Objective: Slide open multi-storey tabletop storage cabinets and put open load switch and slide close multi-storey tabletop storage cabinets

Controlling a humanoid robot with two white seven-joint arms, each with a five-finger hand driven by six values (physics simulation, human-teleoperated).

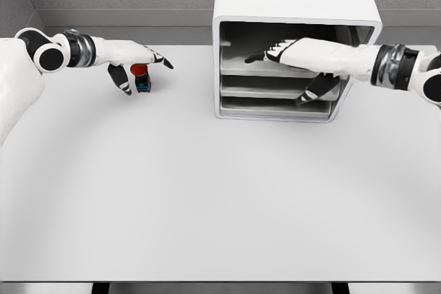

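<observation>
Load switch stands on the table, my left hand hovering just over it, fingers spread, gripping nothing. My right hand reaches flat across the cabinet front, fingers extended at its top drawer

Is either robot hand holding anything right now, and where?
No firm hold is visible. The left robot hand hovers open over the red-topped switch; the right robot hand reaches across the cabinet front, fingers extended.

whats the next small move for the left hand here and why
Probably close the left hand on the red-topped switch: its fingers hang open over it and the switch stands on the table, ungrasped. The right hand is already at the cabinet drawers.
</observation>
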